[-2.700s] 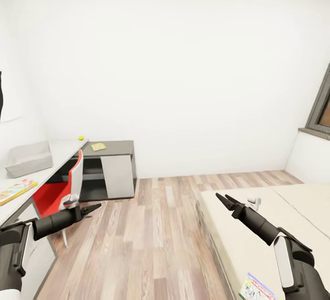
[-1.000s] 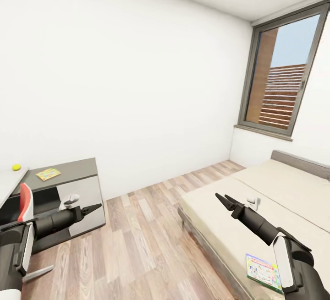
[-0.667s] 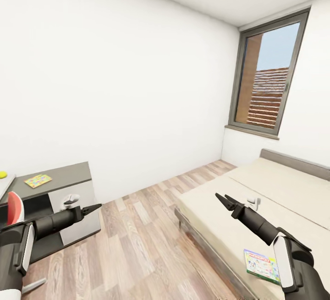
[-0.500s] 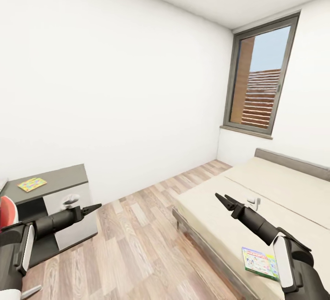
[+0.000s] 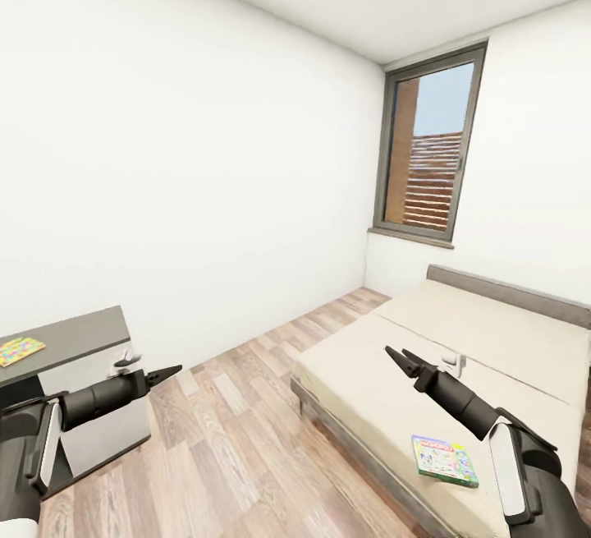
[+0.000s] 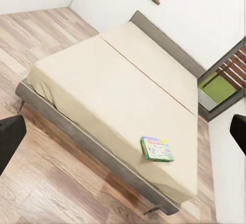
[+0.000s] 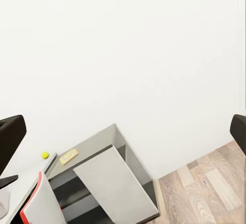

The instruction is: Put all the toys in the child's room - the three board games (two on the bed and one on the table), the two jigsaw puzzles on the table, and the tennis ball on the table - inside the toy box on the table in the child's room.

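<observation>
Head view: board game (image 5: pixel 444 461) flat on bed (image 5: pixel 492 333), long axis across mattress; both pincers released.

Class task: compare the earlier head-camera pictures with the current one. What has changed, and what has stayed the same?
The camera has turned right: the whole view has swung from the table toward the bed and window. The toy box, tennis ball and red chair have left the head view. Nothing was grasped or released. Both arms kept their pose; the left gripper and right gripper stay open and empty. The board game lies unmoved on the bed.
</observation>
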